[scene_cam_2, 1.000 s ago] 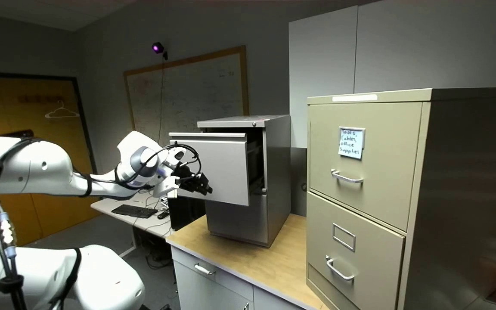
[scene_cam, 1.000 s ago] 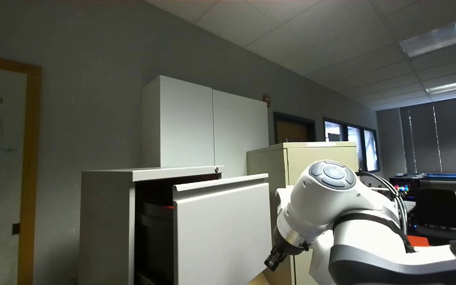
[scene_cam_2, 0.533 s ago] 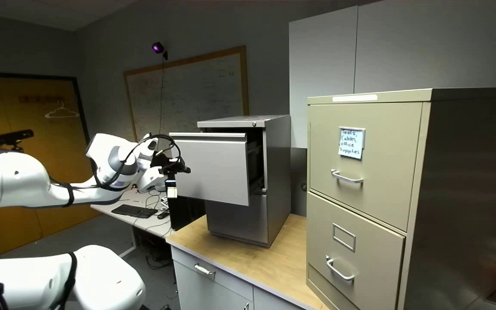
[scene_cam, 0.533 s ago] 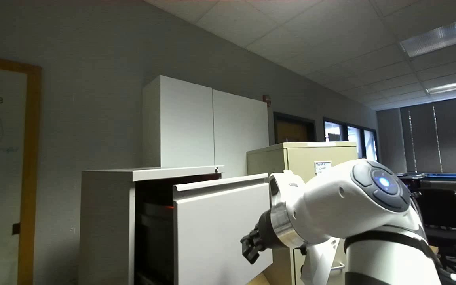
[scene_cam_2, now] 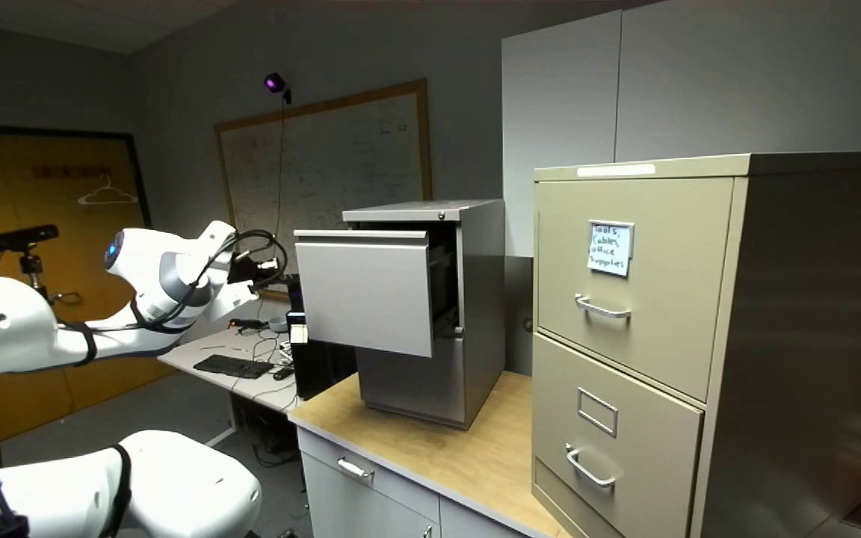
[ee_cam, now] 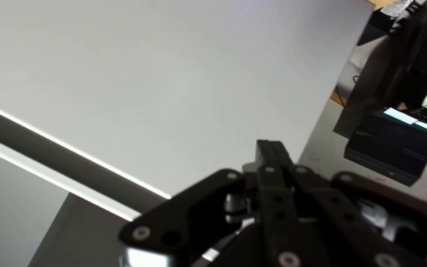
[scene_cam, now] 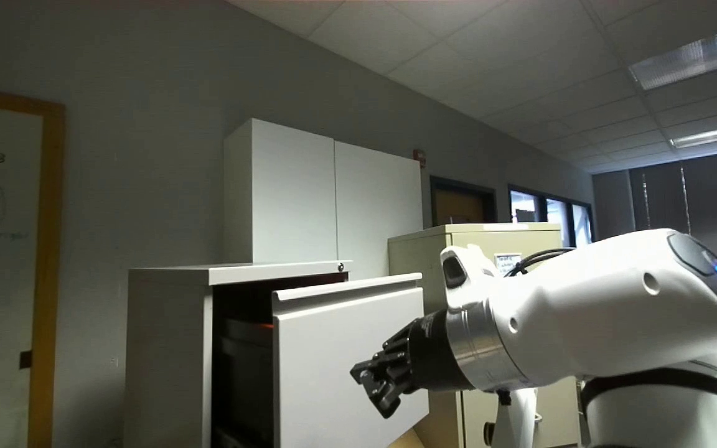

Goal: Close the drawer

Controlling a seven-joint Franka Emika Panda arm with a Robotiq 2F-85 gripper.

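The drawer's plain light-grey front [scene_cam: 346, 361] stands well out from the grey file cabinet [scene_cam: 168, 354], with its dark inside showing through the gap. The drawer front also shows in an exterior view [scene_cam_2: 363, 295], above a shut lower drawer [scene_cam_2: 415, 381]. It fills much of the wrist view [ee_cam: 154, 81]. My gripper [scene_cam: 376, 396] is in front of the drawer front, on its outer side. In an exterior view the gripper's black body [scene_cam_2: 255, 270] is left of the front with a gap, and its tips are hard to make out. In the wrist view the fingertips [ee_cam: 261, 152] meet with nothing between them.
A beige file cabinet [scene_cam_2: 636, 359] with handled drawers stands beside the grey one, on the wooden counter's [scene_cam_2: 438, 456] right. White cupboard doors [scene_cam: 293, 193] hang behind. A desk [scene_cam_2: 214, 359] with a keyboard is at the left. Loose cables [scene_cam_2: 251, 239] loop off the wrist.
My gripper has drawn back from the drawer front and risen, moving left in one exterior picture where it had overlapped the front. The wrist has turned. The drawer has not moved.
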